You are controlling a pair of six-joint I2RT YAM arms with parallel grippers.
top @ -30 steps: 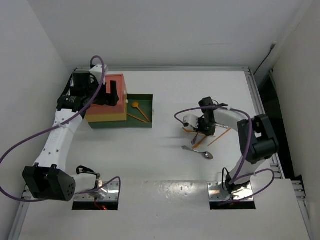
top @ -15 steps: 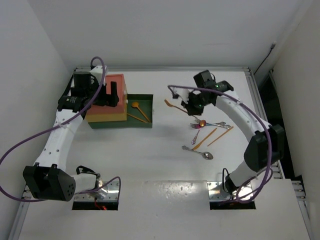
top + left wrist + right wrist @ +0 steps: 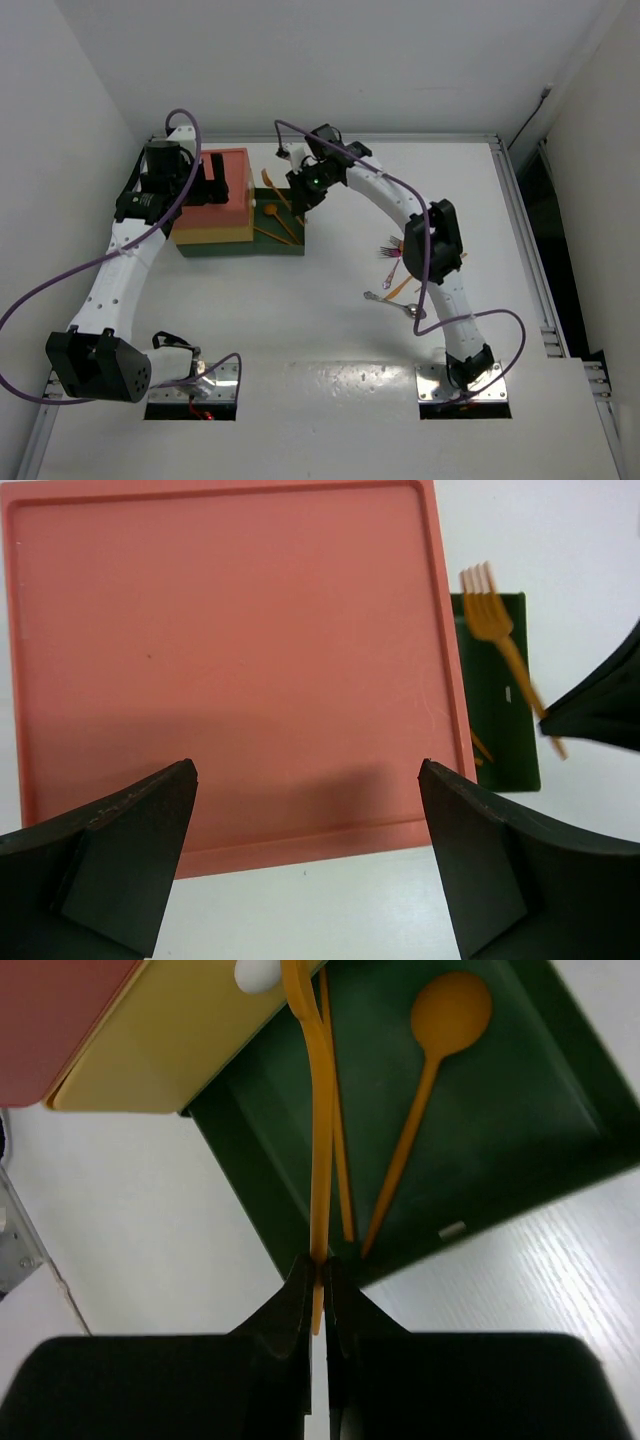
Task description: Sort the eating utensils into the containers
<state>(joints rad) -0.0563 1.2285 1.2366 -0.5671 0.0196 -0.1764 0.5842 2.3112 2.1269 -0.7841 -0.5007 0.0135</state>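
Over green drawer (image 3: 530, 1100), right gripper (image 3: 318, 1265) pinched 1 orange fork (image 3: 322, 1110); left gripper (image 3: 308, 770) gaped wide, empty. Drop-off step; next probably needed: lower, release inside

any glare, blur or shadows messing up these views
Top external: bright sheen on the near part of the table. Left wrist: the left gripper throws a soft shadow on the red-orange top. Right wrist: the right gripper is a featureless black mass, but the orange fork and green drawer are sharp.

Overhead plus wrist close-ups above drawers (image 3: 236, 205)
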